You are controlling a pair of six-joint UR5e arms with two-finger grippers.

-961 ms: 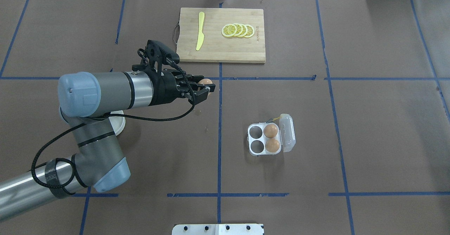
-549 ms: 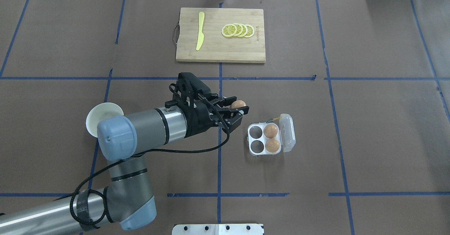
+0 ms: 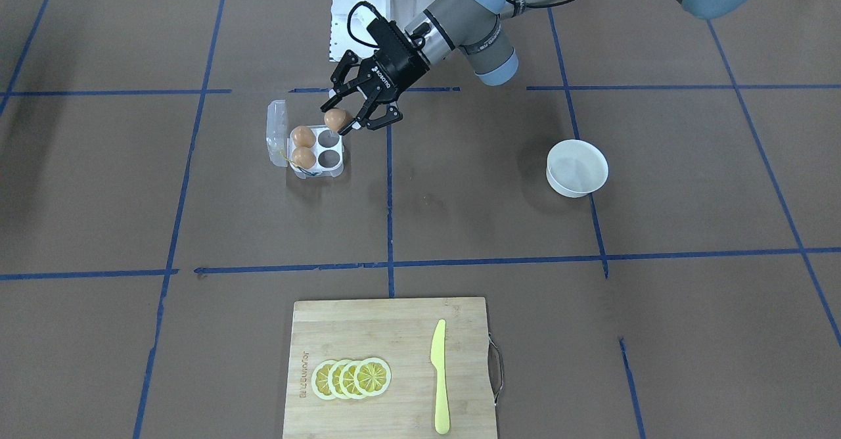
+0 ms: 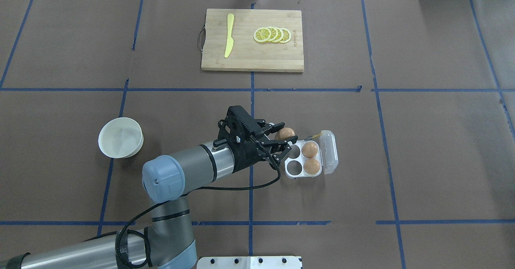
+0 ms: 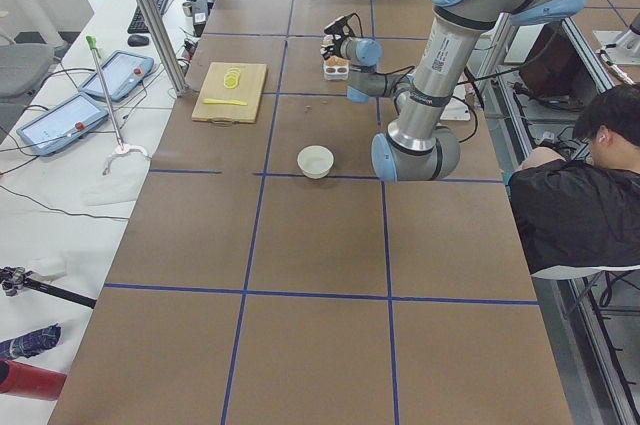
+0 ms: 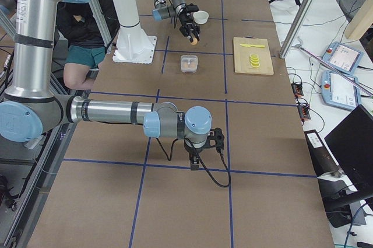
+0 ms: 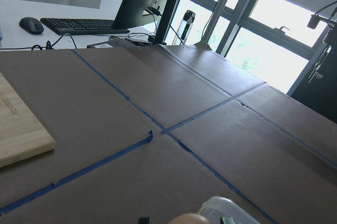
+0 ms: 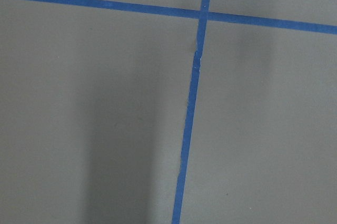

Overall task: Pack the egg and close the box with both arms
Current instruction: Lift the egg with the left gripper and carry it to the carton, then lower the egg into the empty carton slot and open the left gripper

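Two cups (image 4: 293, 151) empty | left gripper (image 4: 287, 138) clamps egg (image 4: 286, 132), now arrived at box (image 4: 287, 169) 11 o'clock edge | lowering next | right gripper (image 6: 194, 166): cannot tell.

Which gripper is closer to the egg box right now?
Left. The left gripper, holding an egg, hovers right by the egg box; the right gripper is far off.

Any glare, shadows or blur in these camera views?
Left wrist view: windows blown out white, the egg at the bottom edge blurred. Right wrist view: a broad soft shadow left of the blue tape. Front-facing view: faint shadow beside the bowl.
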